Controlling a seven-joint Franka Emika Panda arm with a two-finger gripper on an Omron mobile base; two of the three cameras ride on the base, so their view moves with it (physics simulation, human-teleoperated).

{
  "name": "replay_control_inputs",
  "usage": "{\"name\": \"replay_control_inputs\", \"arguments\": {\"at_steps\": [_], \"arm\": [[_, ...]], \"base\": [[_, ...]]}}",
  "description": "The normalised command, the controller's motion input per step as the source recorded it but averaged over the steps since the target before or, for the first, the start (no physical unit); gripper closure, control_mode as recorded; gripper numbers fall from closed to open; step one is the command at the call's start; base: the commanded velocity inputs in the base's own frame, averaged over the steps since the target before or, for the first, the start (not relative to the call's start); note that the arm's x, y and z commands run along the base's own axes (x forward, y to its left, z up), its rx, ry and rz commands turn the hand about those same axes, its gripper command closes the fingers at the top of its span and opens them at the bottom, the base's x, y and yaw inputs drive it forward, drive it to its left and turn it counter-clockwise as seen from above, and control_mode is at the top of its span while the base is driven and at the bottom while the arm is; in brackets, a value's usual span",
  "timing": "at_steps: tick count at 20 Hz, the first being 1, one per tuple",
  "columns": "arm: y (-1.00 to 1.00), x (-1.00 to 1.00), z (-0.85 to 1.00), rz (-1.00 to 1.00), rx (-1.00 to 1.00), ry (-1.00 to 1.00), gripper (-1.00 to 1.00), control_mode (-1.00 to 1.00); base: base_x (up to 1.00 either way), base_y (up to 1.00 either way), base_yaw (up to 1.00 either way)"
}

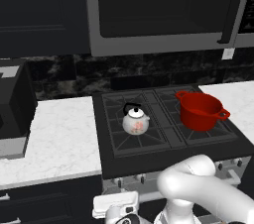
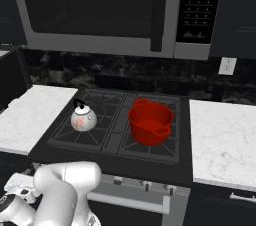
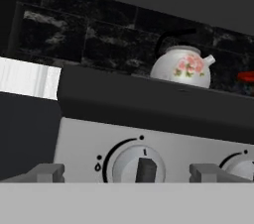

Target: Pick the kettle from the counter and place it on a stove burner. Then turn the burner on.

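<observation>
Kettle [image 1: 135, 121] on front-left stove burner [image 1: 139, 136], hand [image 3: 131, 173] wide open, empty, facing a knob [image 3: 138, 166].

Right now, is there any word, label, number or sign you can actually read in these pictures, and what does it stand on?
No readable words or numbers.
Microwave control panel: rows of small light marks, too small to read.
Stove knob in the hand view: a small flame-like symbol at its left, dots and a tick around the dial, no text.
Kettle: a pink flower decoration, no lettering.
Wall outlet: blank plate.
</observation>
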Motion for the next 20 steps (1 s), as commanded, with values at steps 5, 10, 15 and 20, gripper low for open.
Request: {"name": "replay_control_inputs", "arguments": {"at_steps": [5,10,15,20], "arm": [[-0.03,0.0,-0.09,0.04,0.04,0.0,-1.0,-1.0],[-0.25,-0.02,-0.01,0.07,0.13,0.0,-1.0,-1.0],[-0.49,0.0,0.0,0.16,0.29,-0.02,-1.0,-1.0],[-0.57,0.0,0.0,0.25,0.31,-0.1,-1.0,-1.0]], "base": [[0.0,0.0,0.0],[0.0,0.0,0.0],[0.0,0.0,0.0],[0.0,0.0,0.0]]}}
